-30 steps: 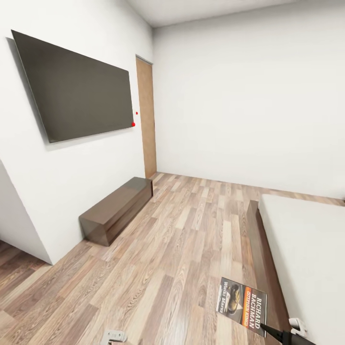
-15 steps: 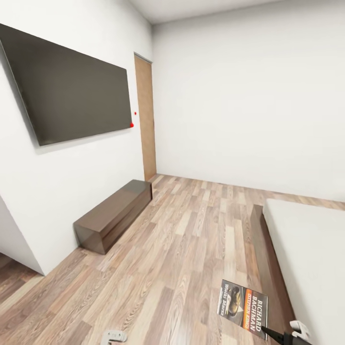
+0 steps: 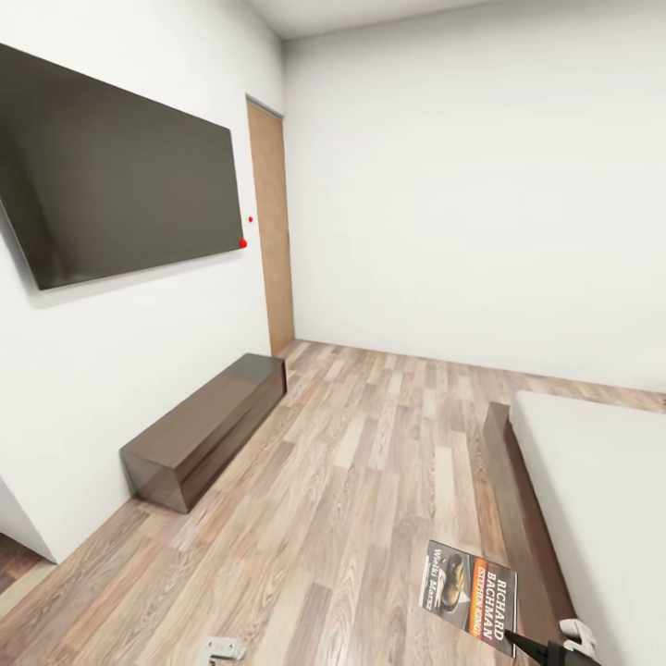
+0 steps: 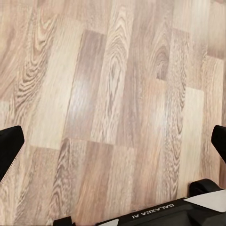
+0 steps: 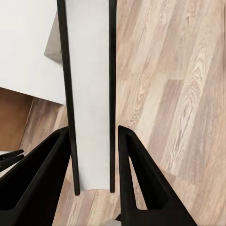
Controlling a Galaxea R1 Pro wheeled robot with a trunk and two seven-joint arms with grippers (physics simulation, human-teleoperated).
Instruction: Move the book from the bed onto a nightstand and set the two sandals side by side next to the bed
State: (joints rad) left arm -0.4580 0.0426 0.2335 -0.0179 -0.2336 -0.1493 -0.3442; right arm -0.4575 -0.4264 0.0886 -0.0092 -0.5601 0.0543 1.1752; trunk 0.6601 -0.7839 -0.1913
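- Centrally, in the right wrist view, the right claw [image 5: 94, 141] is closed on the book [image 5: 92, 94]: its two black fingers [image 5: 44, 174] press against the book's two dark covers, and the pale page edge runs away from the camera between them.
- In the head view the right claw [image 3: 546, 650] sits at the lower right corner, gripping the book [image 3: 469, 597] by its near corner; the cover faces up, showing an orange band and the white letters "Richard Bachman".
- The book hangs in the air above the floor [image 3: 370, 481], just beside the dark-brown frame of the bed [image 3: 592, 481], whose light-grey mattress fills the right edge.
- In the left wrist view the left claw [image 4: 113, 141] stands wide open, its black fingertips [image 4: 8, 146] at opposite edges of the picture, with nothing between them; wood planks lie beneath.
- A small white part of the left arm [image 3: 220, 649] shows at the lower edge of the head view.
- Farther out, a long low dark-brown bench cabinet [image 3: 203, 430] stands against the left wall.
- Above it a large dark screen [image 3: 120, 180] hangs on that wall, with two red dots at its right edge.
- A plain wooden door [image 3: 270, 227] stands in the far corner of the bedroom, beside the bare white end wall [image 3: 481, 185].
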